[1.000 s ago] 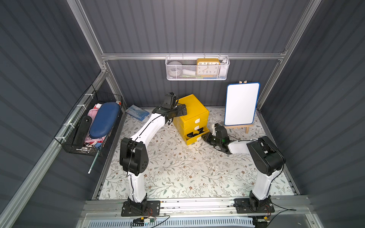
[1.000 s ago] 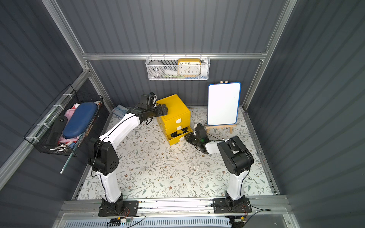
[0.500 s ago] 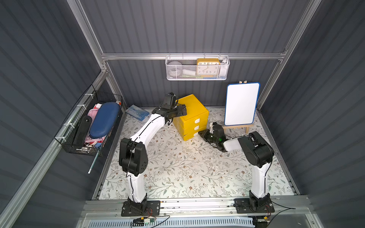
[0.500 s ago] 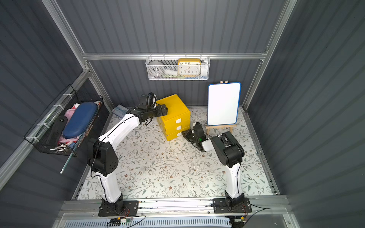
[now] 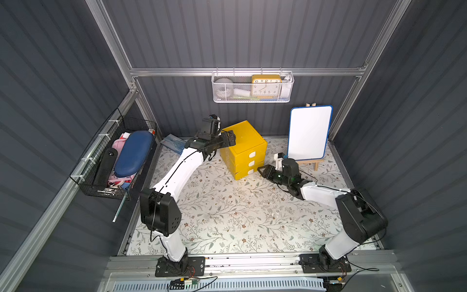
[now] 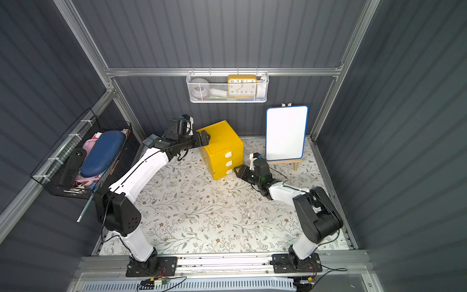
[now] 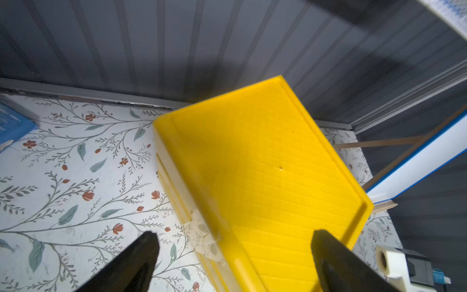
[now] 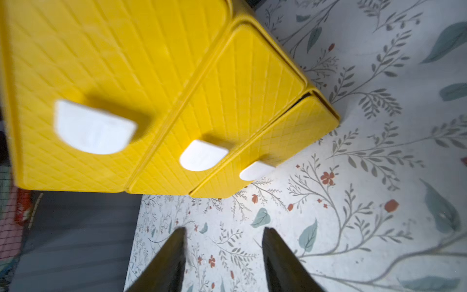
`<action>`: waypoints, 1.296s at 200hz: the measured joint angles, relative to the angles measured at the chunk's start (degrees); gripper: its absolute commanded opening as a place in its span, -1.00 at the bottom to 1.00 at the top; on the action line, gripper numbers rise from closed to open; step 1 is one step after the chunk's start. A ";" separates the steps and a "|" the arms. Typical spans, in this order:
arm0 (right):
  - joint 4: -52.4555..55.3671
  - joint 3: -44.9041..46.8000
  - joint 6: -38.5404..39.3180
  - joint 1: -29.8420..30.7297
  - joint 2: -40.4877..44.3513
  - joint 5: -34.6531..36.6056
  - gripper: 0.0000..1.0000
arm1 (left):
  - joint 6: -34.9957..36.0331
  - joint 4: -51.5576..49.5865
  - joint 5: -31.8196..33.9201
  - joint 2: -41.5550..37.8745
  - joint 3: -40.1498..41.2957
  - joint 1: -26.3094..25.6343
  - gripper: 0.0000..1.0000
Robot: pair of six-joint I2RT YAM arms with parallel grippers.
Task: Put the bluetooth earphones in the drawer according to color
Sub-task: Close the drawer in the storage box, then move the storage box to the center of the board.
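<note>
The drawer unit (image 5: 246, 145) (image 6: 222, 141) is a yellow cabinet of three stacked drawers with white handles, standing at the back of the floral mat. All three fronts look pushed in; the bottom drawer (image 8: 278, 141) shows a thin dark gap at one corner. No bluetooth earphones are in view. My left gripper (image 5: 228, 139) (image 7: 232, 237) is open over the cabinet's top, at its left edge. My right gripper (image 5: 261, 170) (image 8: 223, 230) is open and empty, low over the mat, just in front of the bottom drawer's handle (image 8: 255, 170).
A whiteboard on a wooden easel (image 5: 309, 132) stands right of the cabinet, close behind my right arm. A blue packet (image 5: 174, 142) lies at the back left. A black wire basket (image 5: 118, 156) hangs on the left wall, a white mesh basket with a clock (image 5: 252, 87) on the back wall.
The bottom drawer stood pulled out a second ago and is now pushed in. My right gripper has drawn back a little from it and opened. The left arm has risen a little.
</note>
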State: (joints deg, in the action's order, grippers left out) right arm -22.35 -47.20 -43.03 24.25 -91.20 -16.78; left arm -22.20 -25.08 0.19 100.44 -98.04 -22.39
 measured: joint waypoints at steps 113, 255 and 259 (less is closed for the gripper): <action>29.94 -31.78 15.61 -4.90 -0.04 -0.76 0.98 | -4.44 6.01 -14.56 -0.33 3.52 5.81 0.99; 46.77 -54.21 25.73 -5.49 -21.35 -10.05 0.39 | -3.23 9.86 -21.75 6.08 6.69 6.64 0.81; 46.66 -53.24 25.75 -5.20 -20.52 -10.03 0.39 | -3.21 10.03 -22.14 6.08 6.91 6.64 0.78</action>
State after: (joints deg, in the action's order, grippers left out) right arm 24.32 -100.44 -17.28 19.05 -111.72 -26.81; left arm -25.41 -15.05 -21.96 106.52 -91.13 -15.75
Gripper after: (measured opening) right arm 0.703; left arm 0.928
